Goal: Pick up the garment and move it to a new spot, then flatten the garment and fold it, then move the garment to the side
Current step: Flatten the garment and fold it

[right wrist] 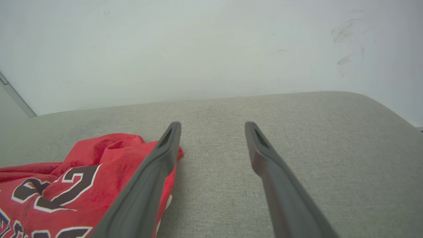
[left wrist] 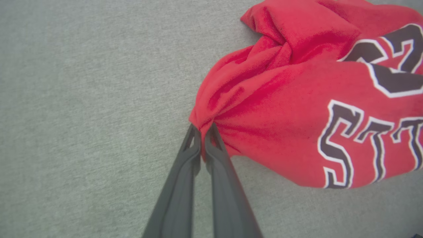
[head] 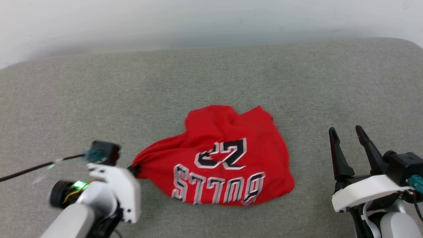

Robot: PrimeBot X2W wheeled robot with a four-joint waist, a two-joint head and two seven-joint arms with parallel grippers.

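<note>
My left tool, at lower left, pinches the left corner of the crumpled red garment, which lies mid-frame on the grey cushion and stretches right toward my spread right tool.

Item: red fabric jersey garment, crumpled. Markings I can read from my station:
- The word BULLS, in black block capitals outlined in white, is upside down to my head camera.
- The number 23 is in the same black-and-white style, also inverted, and sits above the word in that view.
- My left wrist camera catches the letter S and parts of its neighbours.
- My right wrist camera catches part of the number.
</note>
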